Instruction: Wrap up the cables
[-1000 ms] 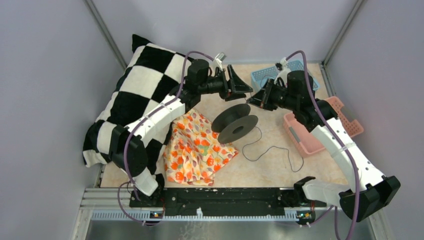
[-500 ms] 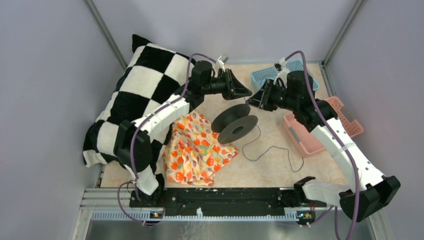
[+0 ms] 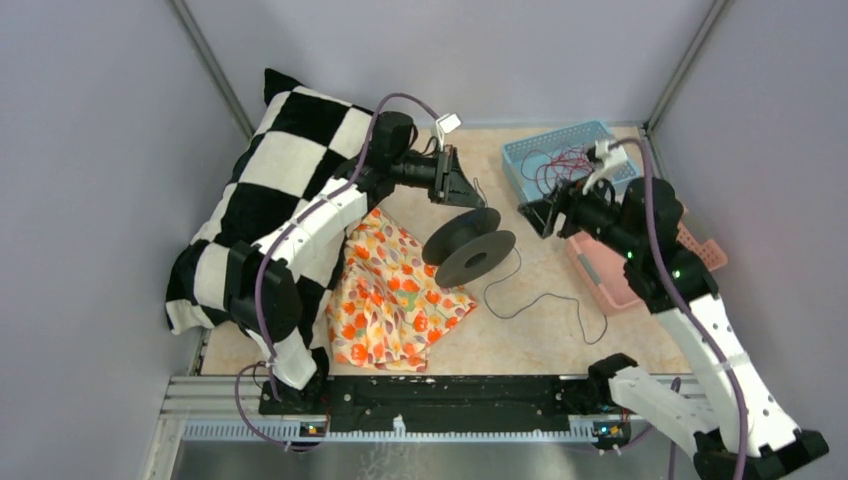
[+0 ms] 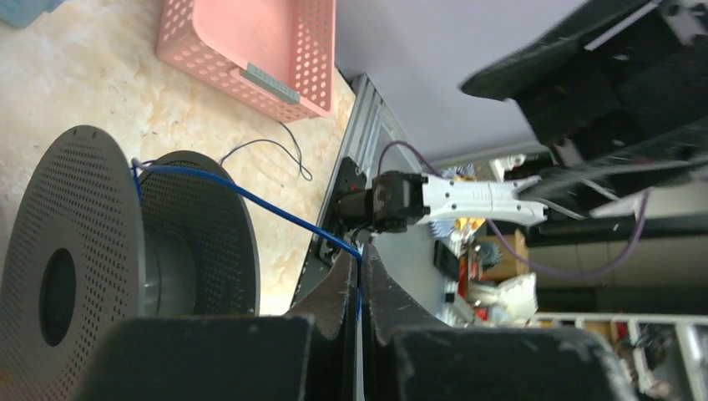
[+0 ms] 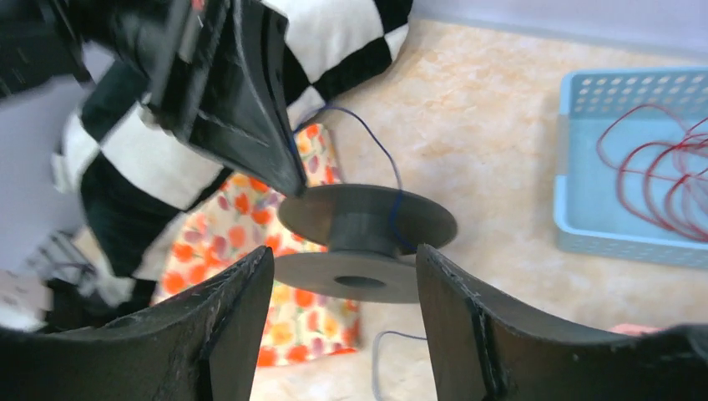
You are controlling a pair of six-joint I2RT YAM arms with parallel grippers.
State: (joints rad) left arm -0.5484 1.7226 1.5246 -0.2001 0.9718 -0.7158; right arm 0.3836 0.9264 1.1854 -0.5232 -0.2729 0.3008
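The middle of the top view is taken by a beige marbled table [image 3: 500, 345]. On it, from the spool, a black-and-white checkered pillow [image 3: 270, 190] lies at 9 to 10 o'clock, against the left wall. A floral cloth [image 3: 390, 300] in orange and yellow lies flat at 7 o'clock, with its edge just beside the spool. A pink basket [image 3: 598, 272] stands at 3 o'clock. A light blue basket [image 3: 525, 155] stands at 1 o'clock, with loops of red wire [image 3: 560, 165] inside.

One dark grey perforated spool [image 3: 470, 245] rests tilted near the middle of the table.

The left gripper [image 3: 468, 193] hangs just at 12 o'clock of the spool. In the left wrist view its fingers [image 4: 360, 267] are pressed together on the cable [image 4: 250, 196]. There the cable looks blue and runs in a slack arc from the fingertips to the spool [image 4: 83, 251].

The right gripper [image 3: 528, 215] hovers at 2 o'clock of the spool and is apart from it. In the right wrist view its fingers [image 5: 342, 334] stand wide apart and hold nothing, and the spool [image 5: 367, 225] shows between them.

The rest of the cable [image 3: 545, 297] lies loose on the table. It goes from the spool toward 4 o'clock in a wavy line and ends near the pink basket's front corner.
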